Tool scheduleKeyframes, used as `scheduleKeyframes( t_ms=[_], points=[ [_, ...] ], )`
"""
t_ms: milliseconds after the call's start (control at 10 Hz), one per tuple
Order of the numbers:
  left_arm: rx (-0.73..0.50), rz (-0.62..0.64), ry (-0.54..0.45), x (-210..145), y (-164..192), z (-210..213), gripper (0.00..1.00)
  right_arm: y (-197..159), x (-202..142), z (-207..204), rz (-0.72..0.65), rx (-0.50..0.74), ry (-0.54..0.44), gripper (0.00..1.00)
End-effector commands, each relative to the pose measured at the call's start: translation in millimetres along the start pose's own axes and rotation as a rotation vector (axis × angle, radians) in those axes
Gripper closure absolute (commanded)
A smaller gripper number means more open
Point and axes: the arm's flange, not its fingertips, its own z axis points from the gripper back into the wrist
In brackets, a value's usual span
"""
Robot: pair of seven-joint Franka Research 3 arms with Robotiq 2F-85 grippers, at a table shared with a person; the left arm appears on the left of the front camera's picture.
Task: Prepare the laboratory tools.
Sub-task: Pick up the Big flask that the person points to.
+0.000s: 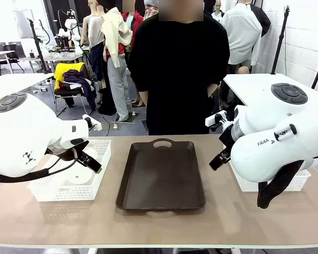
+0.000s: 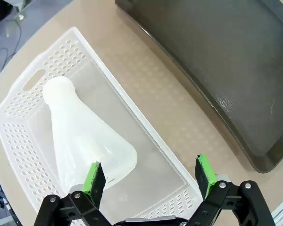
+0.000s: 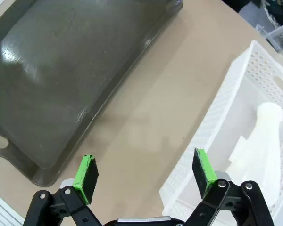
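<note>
One frosted-white conical flask (image 2: 85, 136) lies on its side in the left white lattice basket (image 2: 33, 80), with its neck pointing away from my left gripper (image 2: 149, 178). That gripper hangs open above the basket's near edge, and one green pad (image 2: 93, 181) is over the flask's wide base. A second flask (image 3: 264, 141) lies in the right basket (image 3: 226, 103). My right gripper (image 3: 145, 173) is open over bare table between that basket and the tray, holding nothing. From the front, the left gripper (image 1: 90, 160) and right gripper (image 1: 218, 159) flank the tray.
A dark brown tray (image 1: 161, 174) with nothing on it sits mid-table between the two baskets (image 1: 69, 180) (image 1: 270, 182). A person in black (image 1: 175, 69) stands at the far edge, with no hands over the table. Bare tabletop runs along the front edge.
</note>
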Motion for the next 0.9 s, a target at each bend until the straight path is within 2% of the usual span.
scheduleKeyframes(
  t_ms=[0,800],
  points=[
    [0.0,0.0,-0.001,0.1,0.0,0.2,0.0,0.0,0.0,0.0,0.0,0.0,0.0,0.0],
    [0.0,0.0,-0.001,0.1,0.0,0.2,0.0,0.0,0.0,0.0,0.0,0.0,0.0,0.0]
  ],
)
